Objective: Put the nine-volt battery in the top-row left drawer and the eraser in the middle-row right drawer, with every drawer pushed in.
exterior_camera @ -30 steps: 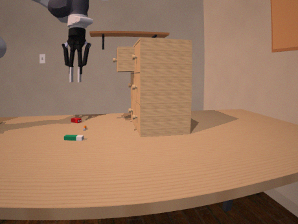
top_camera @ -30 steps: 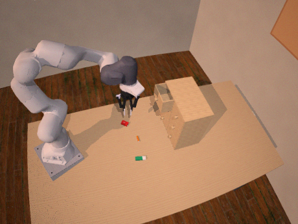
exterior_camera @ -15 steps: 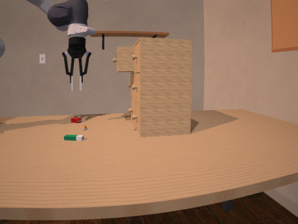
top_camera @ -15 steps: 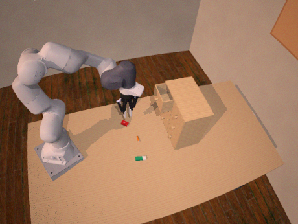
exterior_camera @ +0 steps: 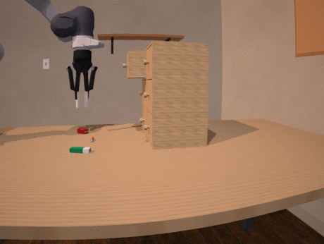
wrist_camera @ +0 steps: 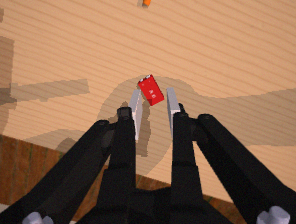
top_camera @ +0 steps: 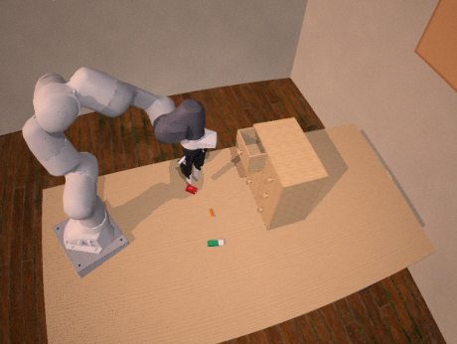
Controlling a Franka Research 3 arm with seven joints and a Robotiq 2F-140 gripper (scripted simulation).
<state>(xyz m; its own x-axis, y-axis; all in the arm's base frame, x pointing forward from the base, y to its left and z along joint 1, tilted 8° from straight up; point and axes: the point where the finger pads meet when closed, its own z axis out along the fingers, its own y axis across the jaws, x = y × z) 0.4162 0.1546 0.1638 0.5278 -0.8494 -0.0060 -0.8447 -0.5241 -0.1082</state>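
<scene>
Claw hovers empty, fingers partly open, above the red battery lying askew on the table; the narrow gap risks a fingertip landing on the battery's corner and knocking it aside.

Battery on table, beside chest

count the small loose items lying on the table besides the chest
3. A red battery lies below the gripper, an orange piece lies nearer the chest, and a green and white eraser lies farthest forward. More may be hidden behind the chest.
</scene>
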